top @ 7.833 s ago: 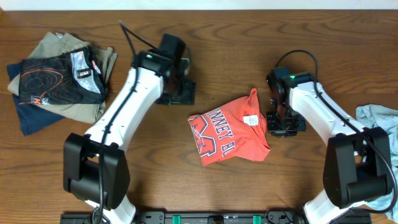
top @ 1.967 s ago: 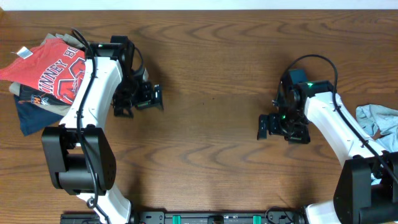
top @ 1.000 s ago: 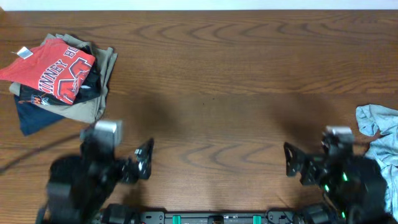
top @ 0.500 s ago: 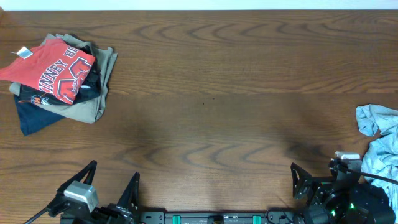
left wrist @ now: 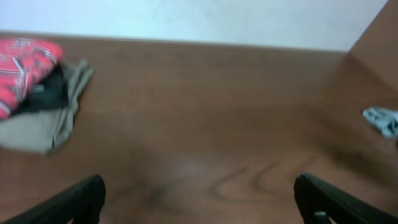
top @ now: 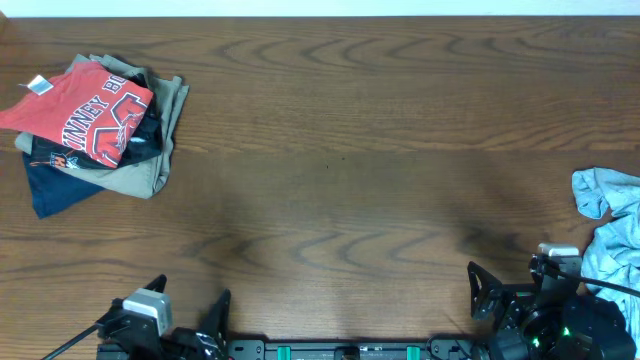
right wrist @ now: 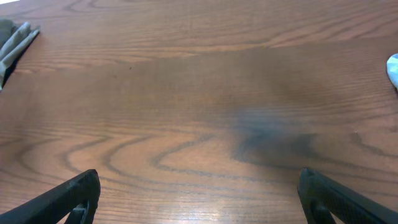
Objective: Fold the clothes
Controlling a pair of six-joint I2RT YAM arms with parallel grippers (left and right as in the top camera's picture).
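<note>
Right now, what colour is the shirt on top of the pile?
Coral-red shirt with white lettering; overhead view.

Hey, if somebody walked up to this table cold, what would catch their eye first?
The coral-red T-shirt with white block lettering stands out, lying on top of a stack of folded clothes at the far left of the wooden table. Next is the crumpled light-blue garment at the right edge. The left gripper and right gripper are both open and empty at the near edge.
</note>
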